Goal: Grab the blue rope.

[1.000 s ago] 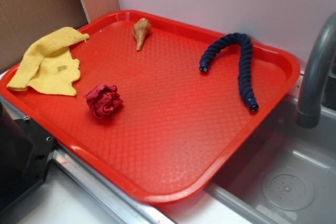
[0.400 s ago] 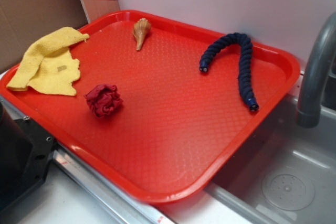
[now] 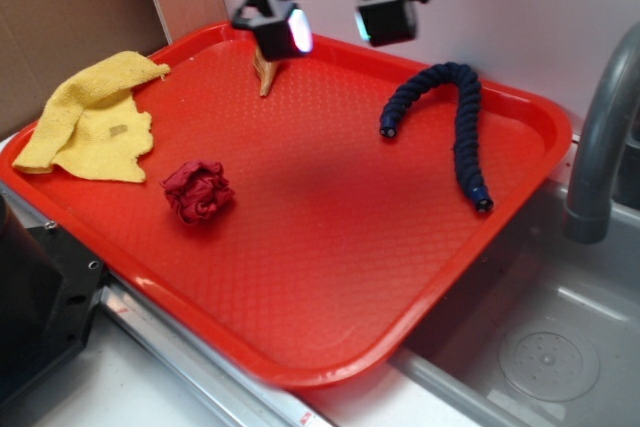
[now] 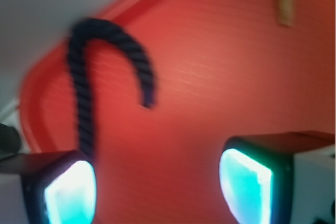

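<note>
The blue rope [image 3: 455, 117] lies bent like a hook on the right part of the red tray [image 3: 330, 277]. In the wrist view the blue rope [image 4: 84, 87] curves across the upper left, its long end running down behind my left pad. My gripper [image 3: 330, 27] hovers open above the tray's back edge, up and to the left of the rope, clear of it. Both fingertips glow cyan, and nothing sits between them in the wrist view, where the gripper [image 4: 157, 184] looks down on bare tray.
A yellow towel [image 3: 90, 122] drapes over the tray's left rim. A small red cloth ball [image 3: 198, 191] sits left of centre. A tan cone shell [image 3: 266, 72] lies at the back, partly behind my finger. A grey faucet [image 3: 600, 137] and sink [image 3: 540, 347] are on the right.
My gripper has come in from the upper left corner and moved right and down, now hovering over the tray's back. The rope and other objects have not moved.
</note>
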### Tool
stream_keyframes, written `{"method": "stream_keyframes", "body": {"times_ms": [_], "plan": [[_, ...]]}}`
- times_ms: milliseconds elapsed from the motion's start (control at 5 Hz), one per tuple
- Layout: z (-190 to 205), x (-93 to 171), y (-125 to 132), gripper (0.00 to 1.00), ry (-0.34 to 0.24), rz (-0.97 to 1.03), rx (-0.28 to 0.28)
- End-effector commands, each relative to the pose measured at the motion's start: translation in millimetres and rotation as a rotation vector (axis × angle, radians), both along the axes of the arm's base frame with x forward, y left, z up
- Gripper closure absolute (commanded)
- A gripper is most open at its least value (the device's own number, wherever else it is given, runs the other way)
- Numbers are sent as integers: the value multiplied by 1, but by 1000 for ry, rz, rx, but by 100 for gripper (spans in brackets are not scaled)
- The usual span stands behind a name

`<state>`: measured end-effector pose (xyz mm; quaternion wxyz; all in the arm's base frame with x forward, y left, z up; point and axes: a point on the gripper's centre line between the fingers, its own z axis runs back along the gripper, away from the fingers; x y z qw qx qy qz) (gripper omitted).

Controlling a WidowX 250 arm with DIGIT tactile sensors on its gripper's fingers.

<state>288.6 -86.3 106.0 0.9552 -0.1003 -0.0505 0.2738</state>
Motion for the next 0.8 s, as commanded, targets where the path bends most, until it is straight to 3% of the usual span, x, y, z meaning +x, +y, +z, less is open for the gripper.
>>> {"method": "stream_keyframes", "body": {"times_ms": [0,400,600], "plan": [[-30,44,-46,0,4,-61,29],[-80,53,-43,0,81,-63,107],[-90,54,-42,100,90,-60,106]]}}
